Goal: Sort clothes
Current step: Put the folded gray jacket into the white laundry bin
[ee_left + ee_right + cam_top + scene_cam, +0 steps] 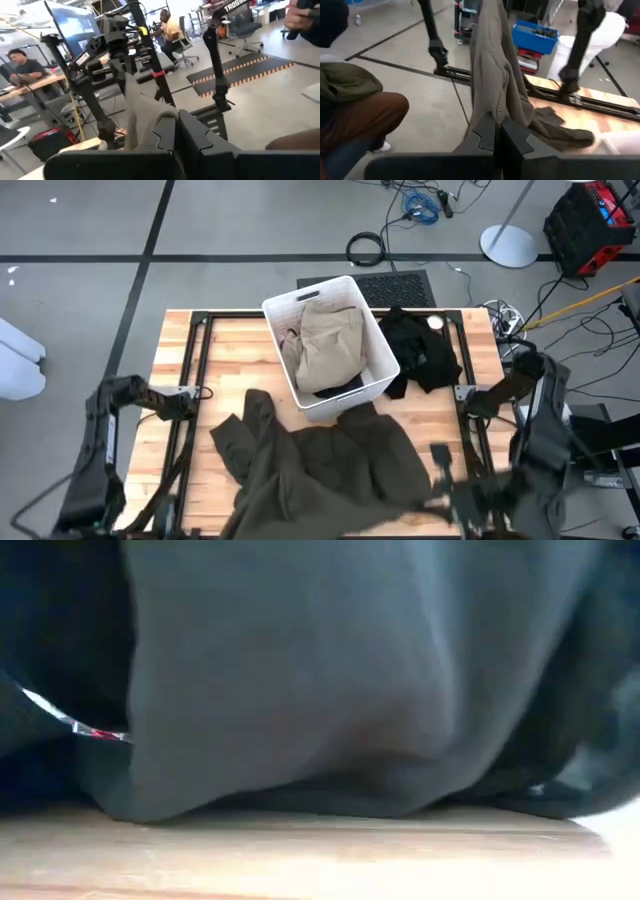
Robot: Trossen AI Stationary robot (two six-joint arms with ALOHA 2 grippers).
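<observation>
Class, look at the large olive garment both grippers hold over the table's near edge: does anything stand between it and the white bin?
Nothing visible does. The olive garment, pinched by the left gripper and right gripper, already drapes up against the white bin's near wall. The bin holds a tan garment.
</observation>
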